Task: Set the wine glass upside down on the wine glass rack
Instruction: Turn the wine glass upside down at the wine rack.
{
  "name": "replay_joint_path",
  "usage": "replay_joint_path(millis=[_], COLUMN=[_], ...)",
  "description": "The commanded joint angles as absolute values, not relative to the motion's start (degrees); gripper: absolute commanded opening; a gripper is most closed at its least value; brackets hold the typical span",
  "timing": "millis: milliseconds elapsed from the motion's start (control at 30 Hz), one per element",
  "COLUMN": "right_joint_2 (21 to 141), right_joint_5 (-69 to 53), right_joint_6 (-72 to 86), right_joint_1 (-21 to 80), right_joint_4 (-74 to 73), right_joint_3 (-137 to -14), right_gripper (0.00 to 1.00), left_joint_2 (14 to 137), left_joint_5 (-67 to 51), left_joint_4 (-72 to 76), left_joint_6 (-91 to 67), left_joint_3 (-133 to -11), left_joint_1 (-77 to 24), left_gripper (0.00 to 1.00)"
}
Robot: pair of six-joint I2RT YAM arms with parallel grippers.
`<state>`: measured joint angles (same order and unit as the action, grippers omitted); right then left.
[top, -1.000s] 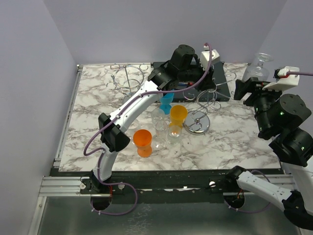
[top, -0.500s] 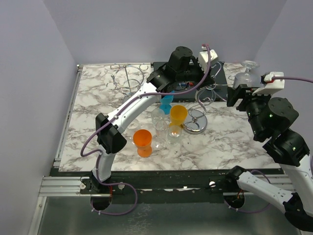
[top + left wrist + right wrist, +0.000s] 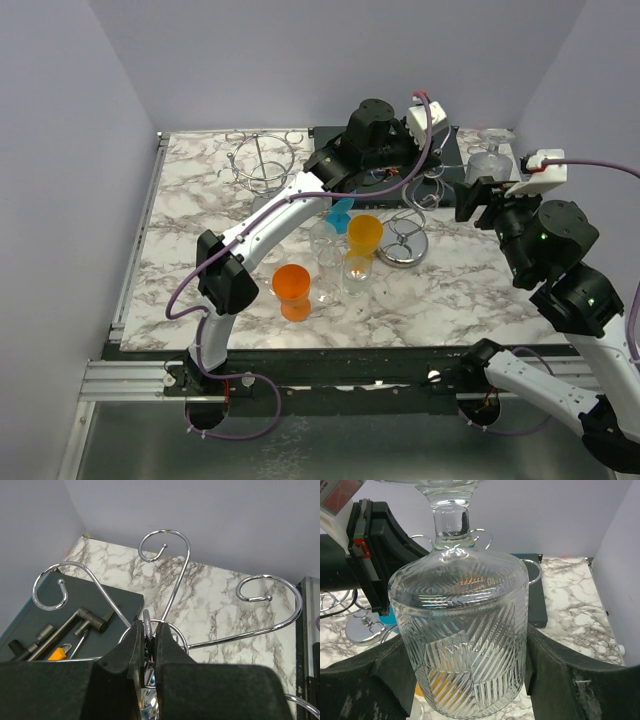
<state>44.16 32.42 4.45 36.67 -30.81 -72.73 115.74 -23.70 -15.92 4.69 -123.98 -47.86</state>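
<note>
Clamping the rack [image 3: 403, 252] is the new development. The left gripper [image 3: 146, 630], whose jaws stood partly apart a second ago, now has them pressed together on the small metal piece at the top of the centre post. The wire hooks fan out beyond it.

The right gripper [image 3: 470, 675] holds the glass [image 3: 465, 640] by its bowl, one finger on each side, spread wide to suit the bowl. Its hold has not altered over the last second. Its position has: the top view shows the glass [image 3: 487, 162] carried leftward and lower, from near the table's right rear corner to a spot just right of the rack's hooks, not touching them.

The wrist view shows the stem pointing away from the fingers. Whether the glass is fully inverted cannot be confirmed from overhead, as clear glass reads poorly there.

Assessment: the rack is now steadied, so the approach phase appears near its end. What remains is sliding the stem into a hook so the foot catches. The cups [image 3: 363, 235] in front of the rack are well clear of that path.
</note>
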Motion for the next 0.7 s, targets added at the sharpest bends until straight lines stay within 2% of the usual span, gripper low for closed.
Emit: replay_joint_path(millis=[0,367,467,533,633,667], right_joint_2=[42.9,41.9,41.7,41.2,39.8,39.2], right_joint_5=[30.6,29.8,28.5,27.3,23.7,22.4], right_joint_6=[3.9,4.9,5.6,6.7,8.0,8.6], right_joint_1=[36.6,36.6,36.6,36.6,36.6,36.5], right_joint_4=[-26.3,-27.6,-28.6,-29.3,-30.3,-30.9], right_joint_3=[-72.5,-70.9,-70.0,-69.5,-68.7,-68.4], right_gripper=[0.00,0.00,0.00,0.00,0.01,0.01], left_joint_2=[113.3,111.4,110.7,110.3,109.5,109.2], left_joint_5=[-20.8,-18.2,-16.4,-15.8,-15.5,-15.6], left_joint_4=[-2.1,-2.0,-2.8,-3.5,-4.3,-4.7], left_joint_6=[7.9,6.2,4.5,3.5,2.5,2.2], left_joint_3=[-126.9,-119.8,-117.8,-116.9,-116.5,-116.5], left_joint_1=[-47.6,-47.5,-47.4,-47.4,-47.3,-47.3], left_gripper=[0.00,0.02,0.12,0.23,0.36,0.45])
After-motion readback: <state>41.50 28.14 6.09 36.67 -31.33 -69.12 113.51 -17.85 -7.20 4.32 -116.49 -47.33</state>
